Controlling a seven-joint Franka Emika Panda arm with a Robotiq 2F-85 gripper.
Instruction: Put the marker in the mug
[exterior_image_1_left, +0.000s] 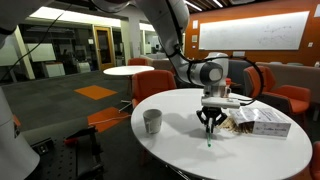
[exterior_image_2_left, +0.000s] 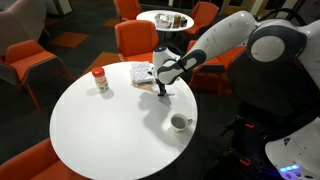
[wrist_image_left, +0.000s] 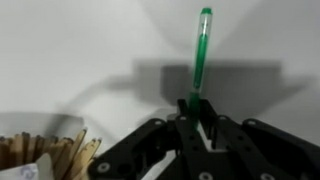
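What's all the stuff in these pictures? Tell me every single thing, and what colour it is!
marker: 1, green, pinched in the gripper, level with the table top
mug: 1, grey, on the table, apart from the gripper
jar: 1, brownish with a red lid, on the table
box: 1, white, on the table beside the gripper
wooden sticks: too many to count, tan, at the wrist view's corner
tables: at least 2, white, round
chairs: several, orange, around the table
arm: 1, white, reaching over the table
gripper: 1, black, shut on the marker
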